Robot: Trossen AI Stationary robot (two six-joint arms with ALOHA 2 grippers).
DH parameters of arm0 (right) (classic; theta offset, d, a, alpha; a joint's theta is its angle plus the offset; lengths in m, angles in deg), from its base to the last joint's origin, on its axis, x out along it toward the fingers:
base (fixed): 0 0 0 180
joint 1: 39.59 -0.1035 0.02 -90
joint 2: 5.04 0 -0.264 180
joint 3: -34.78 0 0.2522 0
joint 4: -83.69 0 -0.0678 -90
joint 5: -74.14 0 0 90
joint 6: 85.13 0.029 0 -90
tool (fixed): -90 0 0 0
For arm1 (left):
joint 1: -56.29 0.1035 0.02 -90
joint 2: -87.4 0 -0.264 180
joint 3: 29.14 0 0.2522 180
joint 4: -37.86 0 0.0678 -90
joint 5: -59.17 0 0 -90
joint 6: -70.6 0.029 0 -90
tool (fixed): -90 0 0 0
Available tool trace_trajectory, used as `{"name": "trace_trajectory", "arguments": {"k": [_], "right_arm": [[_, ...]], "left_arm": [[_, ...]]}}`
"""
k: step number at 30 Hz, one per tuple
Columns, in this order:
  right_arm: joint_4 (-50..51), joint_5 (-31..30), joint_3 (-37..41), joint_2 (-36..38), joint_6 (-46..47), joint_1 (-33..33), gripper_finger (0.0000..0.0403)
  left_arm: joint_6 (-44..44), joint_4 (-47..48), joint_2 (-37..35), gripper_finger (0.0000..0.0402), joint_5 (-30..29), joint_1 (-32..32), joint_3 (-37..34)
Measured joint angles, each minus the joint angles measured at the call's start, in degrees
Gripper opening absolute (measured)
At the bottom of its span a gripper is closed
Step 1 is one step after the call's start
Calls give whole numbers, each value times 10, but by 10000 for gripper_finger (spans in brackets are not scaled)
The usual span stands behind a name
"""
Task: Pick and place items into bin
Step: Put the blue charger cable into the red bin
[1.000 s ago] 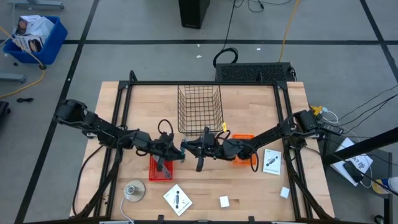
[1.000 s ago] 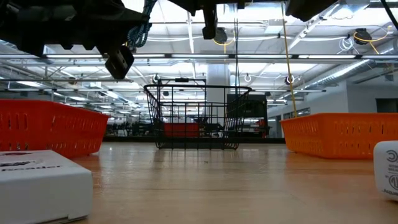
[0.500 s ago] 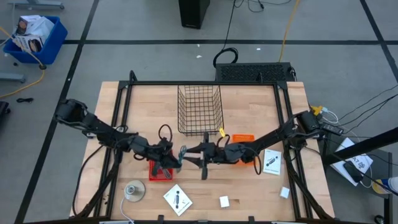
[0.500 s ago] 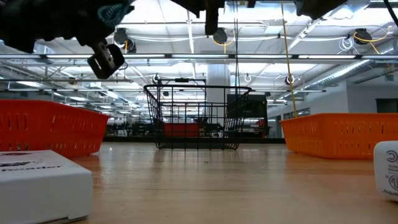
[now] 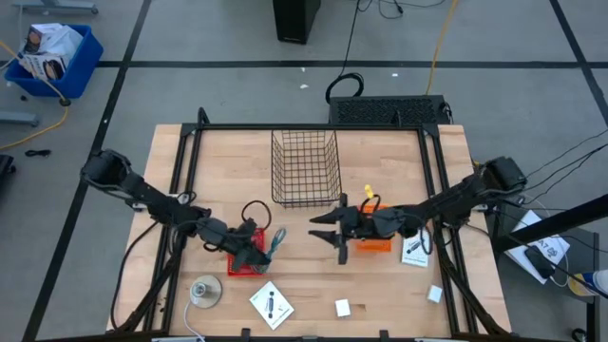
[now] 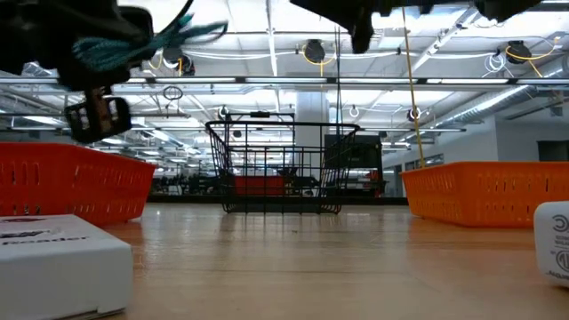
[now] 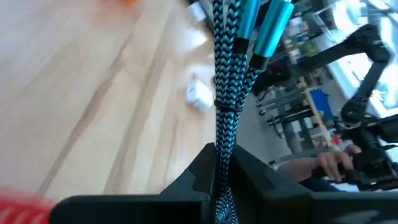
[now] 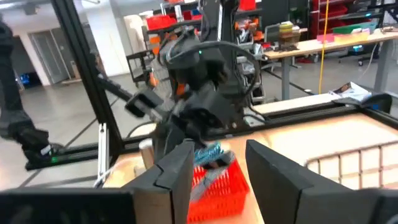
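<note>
My left gripper (image 5: 262,244) is shut on a teal braided cable bundle (image 5: 275,237) and hangs above the small red basket (image 5: 243,260). In the left wrist view the cable (image 7: 227,68) runs away from the gripper (image 7: 221,169) and ends in teal plugs. In the low view the cable (image 6: 169,37) sticks out high above the table. My right gripper (image 5: 330,235) is open, holds nothing and hovers to the right of the cable, beside the orange bin (image 5: 373,243). Its wrist view looks between its fingers (image 8: 217,165) at the left arm and the red basket (image 8: 219,180). My left gripper pinches the cable bundle (image 7: 222,134) between its two fingers, several strands together, at a stretch back from the plug ends. The bundle lies along the fingers and sticks out past them. It is lifted clear of the table, above the red basket.
A black wire basket (image 5: 306,168) stands toward the far edge at the table's middle. White cards (image 5: 272,304) (image 5: 415,247), two white cubes (image 5: 343,307) (image 5: 435,294) and a round grey disc (image 5: 204,291) lie along the near side. Black frame rails run along both table sides.
The two grippers, which met at the table's middle, have drawn apart. My left gripper has moved toward the left and near edge with the teal cable, over the red basket. My right gripper has pulled back toward the right without the cable.
</note>
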Motion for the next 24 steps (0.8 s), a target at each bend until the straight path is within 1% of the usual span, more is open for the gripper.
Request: {"name": "trace_trajectory", "arguments": {"k": [2,4,8,12,14,15,18,21,24], "right_arm": [[-4,-9,14,14,0,0,137],[-5,-26,27,24,0,0,138],[-3,-30,34,27,-1,2,138],[-16,-29,33,27,-10,5,135],[-26,-29,33,27,-18,7,135],[-31,-29,33,27,-21,7,136],[-35,-27,33,27,-30,6,137],[-34,-27,33,27,-31,6,135],[-34,-27,33,27,-40,8,135]], "left_arm": [[-13,36,-27,30,-10,-3,0],[-22,92,-66,21,-23,-4,0],[-51,211,-155,18,-57,-15,0],[-140,381,-230,24,-70,-25,1],[-201,465,-256,33,-78,-34,1],[-228,493,-265,36,-79,-39,0],[-275,521,-279,33,-81,-47,0],[-279,501,-280,20,-83,-50,0],[-288,496,-280,20,-85,-50,0]]}}
